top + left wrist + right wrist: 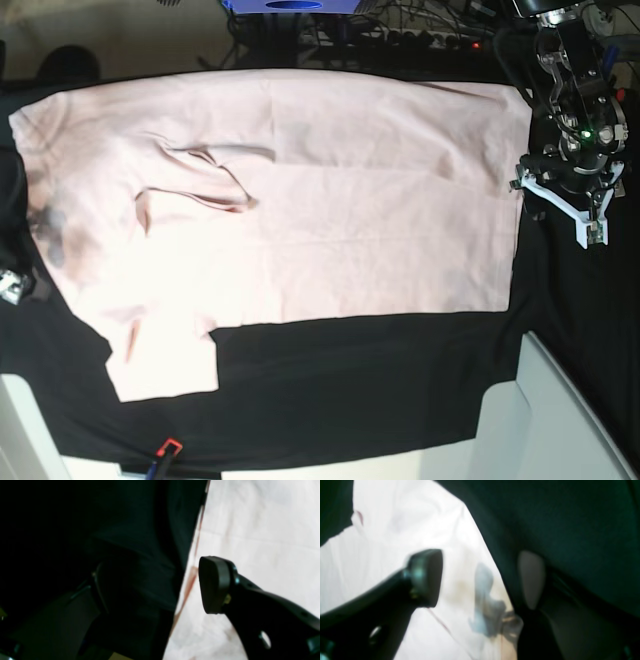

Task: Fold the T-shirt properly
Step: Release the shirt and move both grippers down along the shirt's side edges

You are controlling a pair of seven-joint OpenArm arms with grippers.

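Left wrist view: the left gripper (160,585) stands released, jaws wide apart. One black fingertip (215,585) hangs over the pale shirt (262,530); the other, dim against the black cloth (140,530), sits off the fabric. The shirt's edge, with its reddish seam, runs diagonally between them. Whether either pad touches anything cannot be told.

Right wrist view: the right gripper (480,580) is likewise released. One dark pad (427,577) hovers over the shirt (395,530); the other pad (531,580) lies over the black cloth (570,517). A blurred grey-blue smudge of print shows through the fabric between them, close to the shirt's edge. The picture is blurred.

Base view: the shirt (330,200) lies spread on the cloth (350,380), plain side up, hem toward the right, neck end at the left, with one sleeve folded in over the chest and the other sticking out toward the near edge. The left arm (575,120) reaches down at the right, and the left gripper (590,225) is just beyond the hem, over the cloth. The right arm is barely visible at the left edge, by the shirt's dark-smudged shoulder.
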